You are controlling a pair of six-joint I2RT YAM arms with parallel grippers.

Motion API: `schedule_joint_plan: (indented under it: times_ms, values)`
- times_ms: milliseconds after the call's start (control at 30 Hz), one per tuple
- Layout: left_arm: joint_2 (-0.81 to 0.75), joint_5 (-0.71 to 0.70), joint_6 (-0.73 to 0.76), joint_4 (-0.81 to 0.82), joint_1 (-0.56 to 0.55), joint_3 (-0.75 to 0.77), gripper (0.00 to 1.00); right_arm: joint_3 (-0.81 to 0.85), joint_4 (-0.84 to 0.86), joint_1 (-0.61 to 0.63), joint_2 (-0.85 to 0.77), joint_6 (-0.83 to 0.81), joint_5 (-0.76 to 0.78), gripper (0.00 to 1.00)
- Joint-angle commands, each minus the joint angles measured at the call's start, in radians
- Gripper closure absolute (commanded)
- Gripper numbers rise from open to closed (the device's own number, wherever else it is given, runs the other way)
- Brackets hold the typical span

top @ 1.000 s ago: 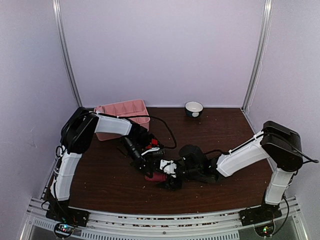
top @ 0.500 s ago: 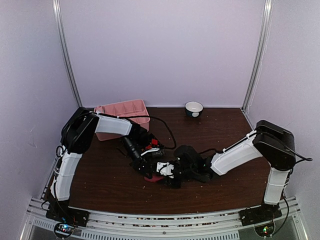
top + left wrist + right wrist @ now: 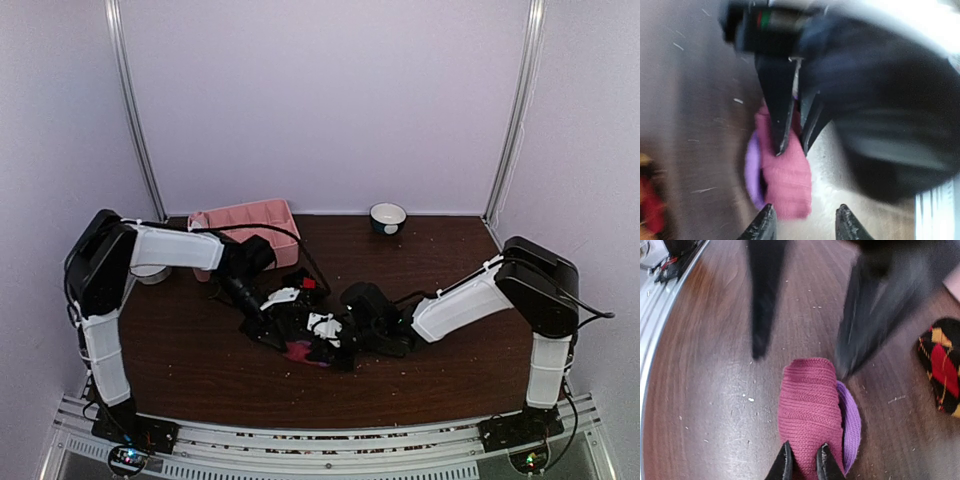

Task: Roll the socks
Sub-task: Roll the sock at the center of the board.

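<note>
Pink sock [image 3: 807, 410], doubled into a short, thick bundle with purple showing along one side. Flat on the worktop [image 3: 200, 350], a little left of the middle and toward the near edge.

Probably very light, soft and limp, with a ribbed knit offering some grip. Likely to squash under a pinch, sag if lifted by one end, and spring loose from a roll once let go. Best taken at an end across the whole thickness of the bundle, all layers together rather than the top layer alone.

Right end effector [image 3: 803, 462] nipped almost closed on the end nearest its own camera, pink knit caught between the tips. Left end effector [image 3: 805, 225] parted, tips flanking the opposite end, gripping nothing.

Argyle sock [image 3: 942, 372] nearby but not touching, a little further toward the far edge.
</note>
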Motion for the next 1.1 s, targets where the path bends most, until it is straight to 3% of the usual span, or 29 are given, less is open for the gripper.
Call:
schedule_joint_plan:
  times_ms: [0, 167, 333, 567, 733, 967, 1067]
  values:
    - [-0.159, -0.115, -0.07, 0.261, 0.011, -0.086, 0.58, -0.025, -0.177, -0.032, 0.063, 0.228, -0.093, 0.93]
    - [-0.214, -0.16, -0.061, 0.293, -0.003, -0.155, 0.57, 0.038, -0.211, -0.078, 0.133, 0.444, -0.206, 0.95]
    - [-0.233, -0.256, -0.008, 0.297, -0.097, -0.215, 0.57, 0.097, -0.235, -0.102, 0.198, 0.597, -0.28, 1.0]
    - [-0.22, -0.428, 0.009, 0.506, -0.17, -0.294, 0.5, 0.064, -0.108, -0.127, 0.205, 0.783, -0.382, 1.0]
    - [-0.208, -0.564, 0.017, 0.665, -0.201, -0.33, 0.51, 0.056, -0.059, -0.132, 0.21, 0.86, -0.433, 1.0]
    - [-0.208, -0.676, 0.031, 0.717, -0.245, -0.319, 0.48, 0.02, 0.08, -0.146, 0.219, 0.991, -0.491, 1.0]
    - [-0.194, -0.732, 0.051, 0.744, -0.257, -0.329, 0.48, -0.014, 0.236, -0.157, 0.225, 1.105, -0.515, 1.0]
